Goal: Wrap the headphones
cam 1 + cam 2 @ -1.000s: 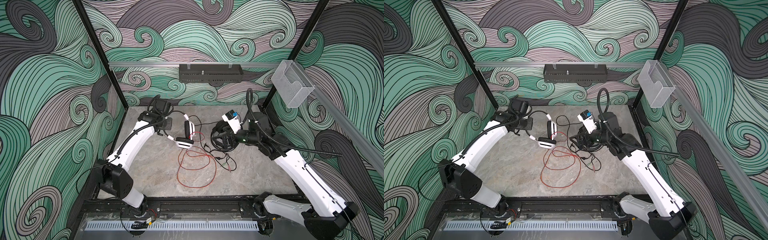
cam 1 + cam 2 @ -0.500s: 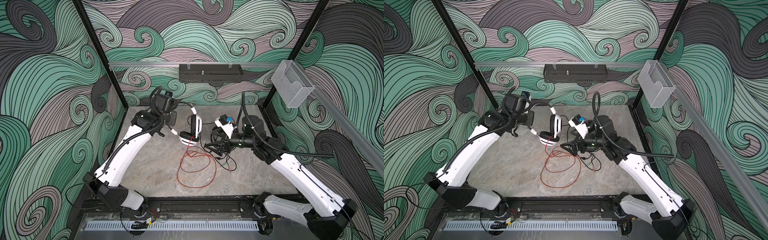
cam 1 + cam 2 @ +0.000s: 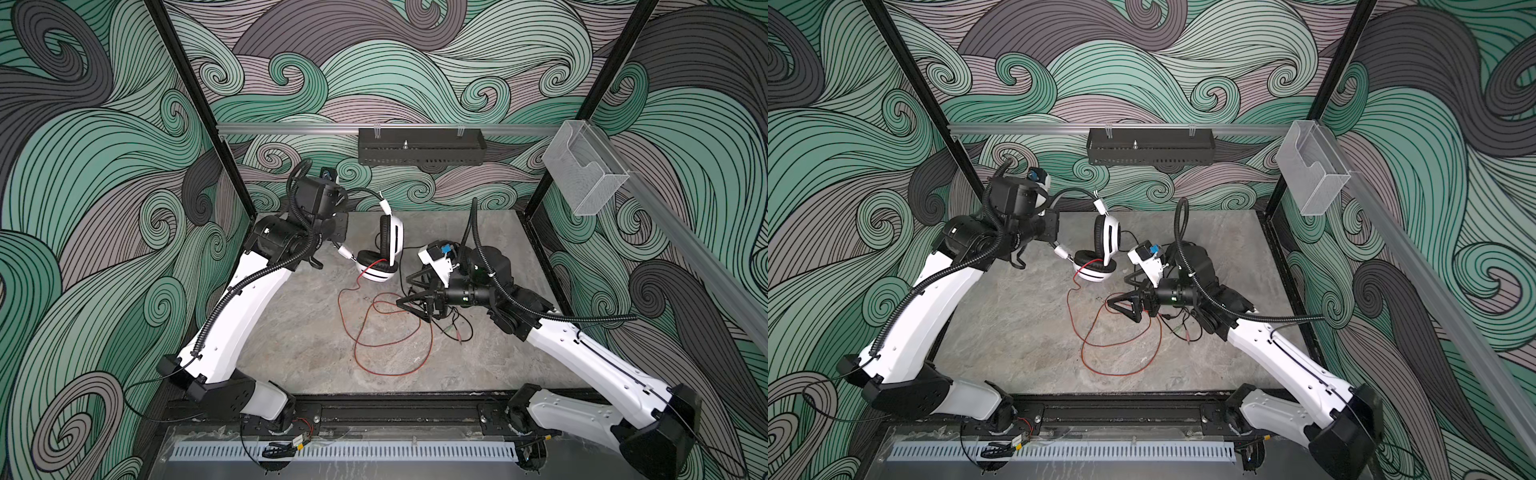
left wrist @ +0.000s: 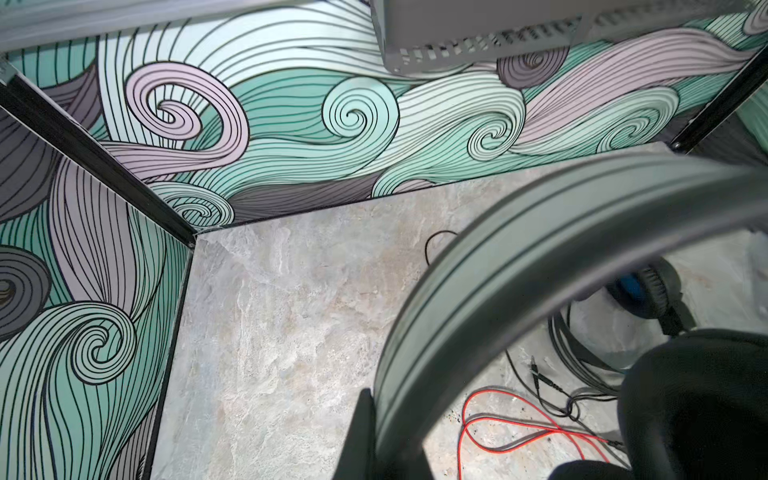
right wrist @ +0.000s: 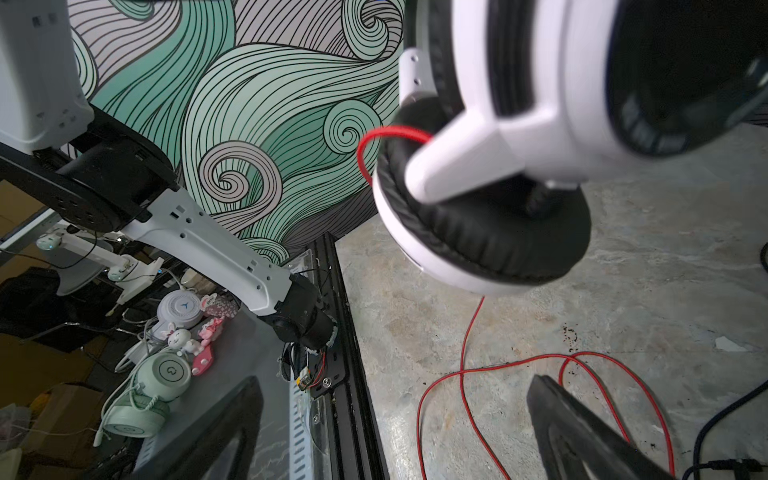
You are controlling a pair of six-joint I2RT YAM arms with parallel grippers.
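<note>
Headphones, the white pair [image 3: 384,249], are hanging off your left end effector [image 3: 340,220]. It's clamped shut on the thin black headband, so both cups dangle over the back-middle of the tabletop [image 3: 291,340]. Holding them up like that looks deliberate to me. The red cable [image 3: 390,332] drops from the lower cup into its loose loops below, free to be wound. Your right end effector [image 3: 409,293] is wide open and empty, well above those loops, I'd guess lined up to grab the cable. The black pair [image 4: 648,295] lies on the tabletop behind the right arm, cable loose, waiting its turn.
</note>
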